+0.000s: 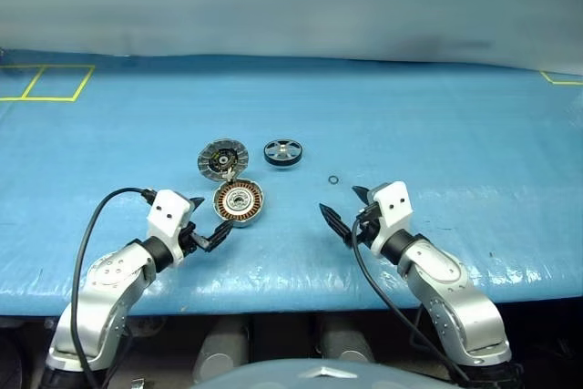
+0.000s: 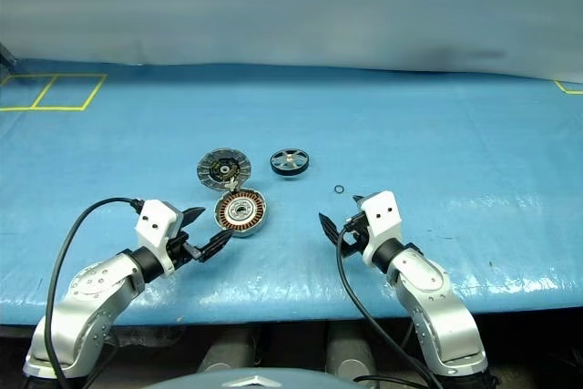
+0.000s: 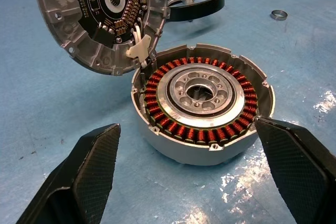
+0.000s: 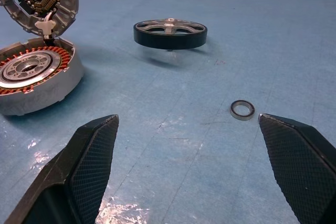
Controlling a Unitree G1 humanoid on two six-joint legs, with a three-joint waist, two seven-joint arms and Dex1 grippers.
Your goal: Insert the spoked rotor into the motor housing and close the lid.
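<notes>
On a blue table cover (image 1: 437, 134), the black spoked rotor with its silver hub (image 1: 284, 152) lies flat beyond both arms, well apart from either; the right gripper (image 1: 344, 207), jaws wide and empty, looks marginally better placed to reach it. The left gripper (image 1: 208, 222), also wide and empty, sits just beside the round silver-grey motor housing (image 1: 239, 202), which holds copper windings but no rotor. Its hinged ribbed lid (image 1: 222, 159) stands open. A tiny ring (image 1: 333, 179) lies nearby.

Housing (image 2: 240, 212) lies open on blue table (image 2: 437, 134), lid (image 2: 223, 169) hinged up behind. Rotor (image 2: 290, 162) apart, right of lid. Both grippers (image 2: 206, 230) (image 2: 341, 213) spread wide, empty.
</notes>
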